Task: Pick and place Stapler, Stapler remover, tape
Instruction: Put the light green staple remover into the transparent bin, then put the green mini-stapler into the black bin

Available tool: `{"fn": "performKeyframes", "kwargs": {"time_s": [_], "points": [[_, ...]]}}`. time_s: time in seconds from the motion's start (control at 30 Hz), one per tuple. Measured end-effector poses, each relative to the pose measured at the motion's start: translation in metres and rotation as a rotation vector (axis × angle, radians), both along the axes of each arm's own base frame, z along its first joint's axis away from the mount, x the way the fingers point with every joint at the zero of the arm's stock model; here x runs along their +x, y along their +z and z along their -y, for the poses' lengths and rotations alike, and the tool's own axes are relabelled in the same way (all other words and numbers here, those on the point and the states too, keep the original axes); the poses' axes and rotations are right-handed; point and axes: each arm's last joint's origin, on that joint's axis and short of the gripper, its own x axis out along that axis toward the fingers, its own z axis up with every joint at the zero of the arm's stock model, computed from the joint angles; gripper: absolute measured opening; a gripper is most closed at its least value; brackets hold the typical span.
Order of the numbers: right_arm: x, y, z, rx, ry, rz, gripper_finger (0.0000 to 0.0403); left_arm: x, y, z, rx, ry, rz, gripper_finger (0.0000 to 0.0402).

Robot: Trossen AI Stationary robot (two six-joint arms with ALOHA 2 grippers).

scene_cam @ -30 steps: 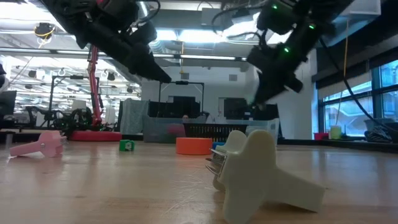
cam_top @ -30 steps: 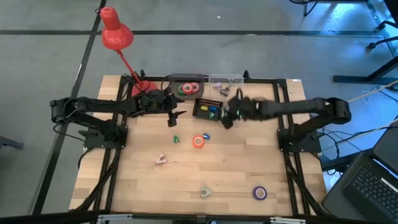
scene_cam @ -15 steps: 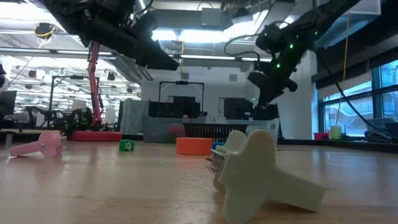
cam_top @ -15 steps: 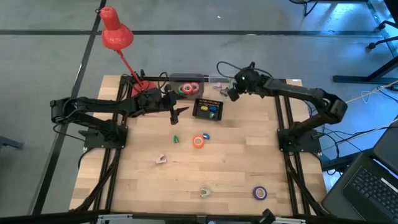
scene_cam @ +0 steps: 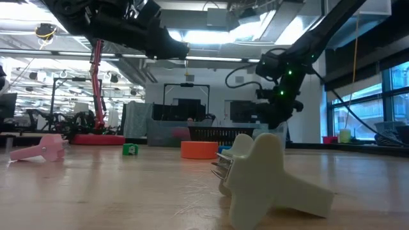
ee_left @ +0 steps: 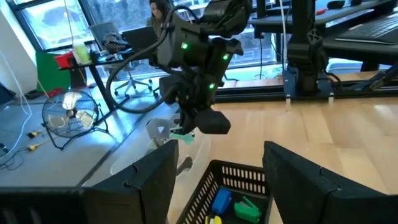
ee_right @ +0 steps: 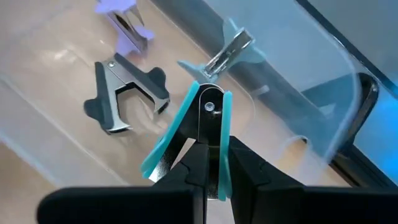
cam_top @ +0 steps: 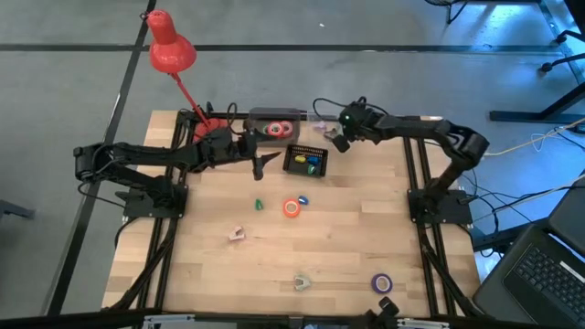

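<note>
Two arms worked at the back of the wooden table (cam_top: 347, 238). The right gripper (ee_right: 208, 163) was closed on a teal staple remover (ee_right: 199, 134), pinched at its claw end, and hung just above the clear plastic bin (ee_right: 323, 93) at the table's rear edge. Three more removers already lay in that bin: a black one (ee_right: 124, 96), a purple one (ee_right: 124, 22) and a pale blue one (ee_right: 233, 43).

The held remover looked light and rigid, with smooth plastic wings that could slip, so a firm hold seemed safest. The thin metal claws looked likely to snag.

The left gripper (ee_left: 217, 180) hovered with its jaws spread wide and empty, near the black wire basket (cam_top: 306, 160).

An orange tape roll (cam_top: 292, 207), a purple tape roll (cam_top: 381, 284), a pink remover (cam_top: 237, 235) and a cream remover (scene_cam: 262, 176) remained out on the table.

Compared with a second earlier, the right arm had swung from over the basket back to the clear bin, while the left arm had barely shifted.
</note>
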Motion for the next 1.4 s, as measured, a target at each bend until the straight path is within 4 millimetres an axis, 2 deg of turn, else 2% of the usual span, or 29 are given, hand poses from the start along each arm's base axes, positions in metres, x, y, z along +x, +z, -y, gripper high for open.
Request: {"fn": "performKeyframes", "kwargs": {"time_s": [0.17,0.4,0.57,0.67,0.77,0.93,1.03,1.17,1.3,1.4], "points": [[0.002,-0.007,0.0,0.028,0.014,-0.005,0.0042,0.001,0.0,0.004,0.003,-0.016,-0.005,0.0226],[0.002,0.012,0.0,-0.027,0.02,0.076,0.0172,0.002,0.0,0.005,0.023,-0.025,-0.013,0.0226],[0.0,0.034,-0.01,-0.057,0.027,0.135,0.0227,0.002,-0.001,0.005,0.024,-0.025,-0.014,0.0226],[0.003,0.055,-0.029,-0.101,0.106,0.177,0.0237,0.002,-0.001,0.005,0.023,-0.025,-0.017,0.0226],[0.008,0.079,-0.058,-0.118,0.241,0.264,0.0239,0.001,-0.004,0.005,0.014,-0.025,-0.046,0.0226],[0.002,0.105,-0.111,0.042,0.458,0.38,0.024,0.001,-0.012,0.01,-0.019,-0.041,-0.13,0.0226],[-0.006,0.106,-0.14,0.109,0.515,0.379,0.024,0.001,-0.017,0.017,-0.036,-0.093,-0.177,0.0226],[-0.011,0.097,-0.17,0.188,0.556,0.381,0.024,0.0,-0.027,0.03,-0.026,-0.222,-0.291,0.0226],[-0.013,0.086,-0.187,0.21,0.56,0.362,0.024,-0.005,-0.042,0.047,0.088,-0.363,-0.493,0.0226],[-0.012,0.083,-0.192,0.176,0.554,0.369,0.0241,-0.01,-0.05,0.058,0.191,-0.435,-0.618,0.0226]]}}
